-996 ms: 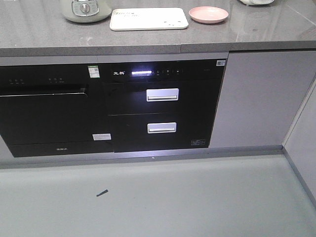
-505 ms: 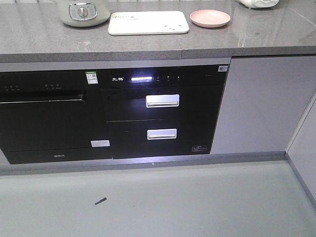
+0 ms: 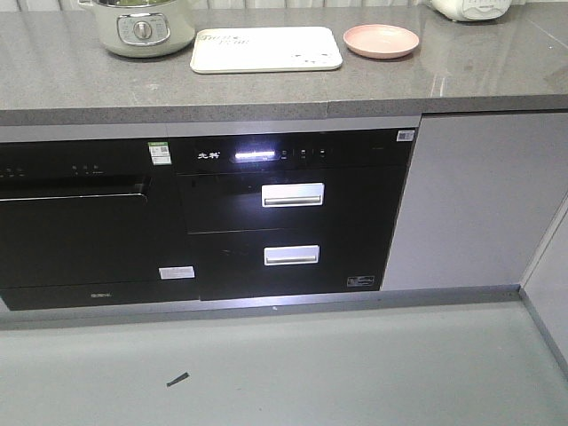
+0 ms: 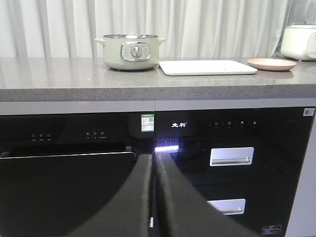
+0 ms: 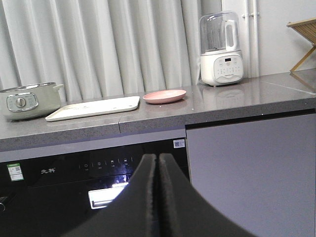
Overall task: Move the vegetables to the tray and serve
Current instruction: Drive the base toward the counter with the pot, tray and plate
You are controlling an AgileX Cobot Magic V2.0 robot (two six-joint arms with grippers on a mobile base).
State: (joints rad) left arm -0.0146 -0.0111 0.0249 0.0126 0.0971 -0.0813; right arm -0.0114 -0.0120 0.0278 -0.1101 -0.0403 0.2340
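The cream-white tray (image 3: 265, 49) lies on the grey counter (image 3: 266, 89), between a pale green pot (image 3: 142, 28) and a round pink plate (image 3: 381, 40). It also shows in the left wrist view (image 4: 207, 67) and the right wrist view (image 5: 94, 108). The lettuce leaf is out of view; I see a hint of green inside the pot in the front view only. My left gripper (image 4: 154, 160) is shut and empty, above counter height before the black appliances. My right gripper (image 5: 158, 159) is shut and empty too. Neither gripper shows in the front view.
Black built-in appliances (image 3: 293, 213) with two drawer handles sit under the counter. A white blender (image 5: 220, 49) stands at the counter's right. A wooden rack (image 5: 303, 39) is far right. A small dark scrap (image 3: 177, 380) lies on the grey floor. Curtains hang behind.
The front view has shifted: counter and appliances sit lower in frame and more of the countertop shows, with the pot's rim now visible. Nothing on the counter has moved.
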